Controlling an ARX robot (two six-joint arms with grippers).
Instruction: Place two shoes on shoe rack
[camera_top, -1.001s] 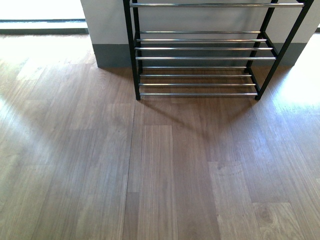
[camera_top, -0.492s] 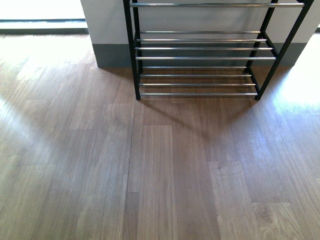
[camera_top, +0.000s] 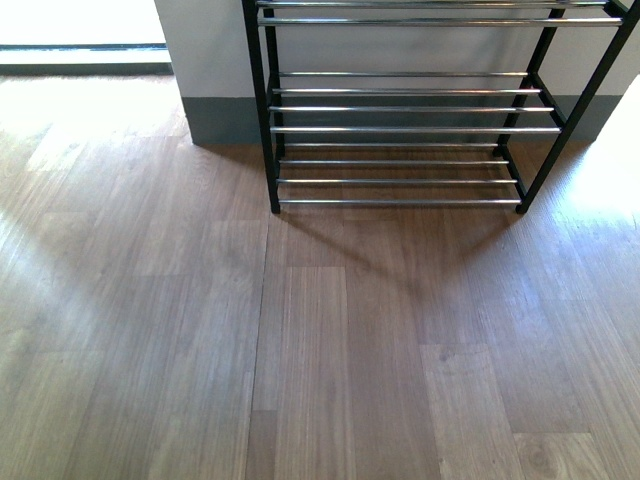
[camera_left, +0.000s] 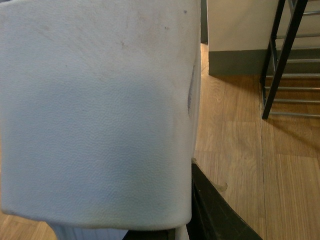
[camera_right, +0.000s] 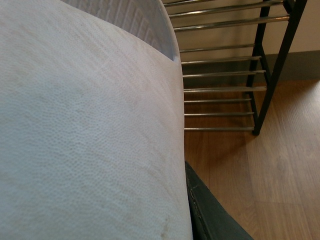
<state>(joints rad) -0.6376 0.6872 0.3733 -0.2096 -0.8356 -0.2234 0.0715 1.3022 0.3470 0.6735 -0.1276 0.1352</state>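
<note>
The shoe rack (camera_top: 410, 130) stands against the wall at the back of the front view, black-framed with chrome rod tiers that carry no shoes. Neither arm shows in that view. In the left wrist view a pale blue slide (camera_left: 95, 115) fills most of the picture, and my left gripper is shut on it, one dark finger (camera_left: 215, 210) showing beside it. The rack's corner (camera_left: 282, 60) lies ahead. In the right wrist view another pale blue slide (camera_right: 85, 130) fills the picture, held in my shut right gripper with a dark finger (camera_right: 210, 210) beside it; the rack (camera_right: 225, 90) is just beyond.
Wooden plank floor (camera_top: 320, 350) stretches from the rack toward me. A white wall with a grey skirting (camera_top: 215, 120) stands behind and left of the rack. A bright doorway strip (camera_top: 80, 50) lies at the far left.
The rack now sits slightly lower and larger in the front view, so the view has shifted a little toward it.
</note>
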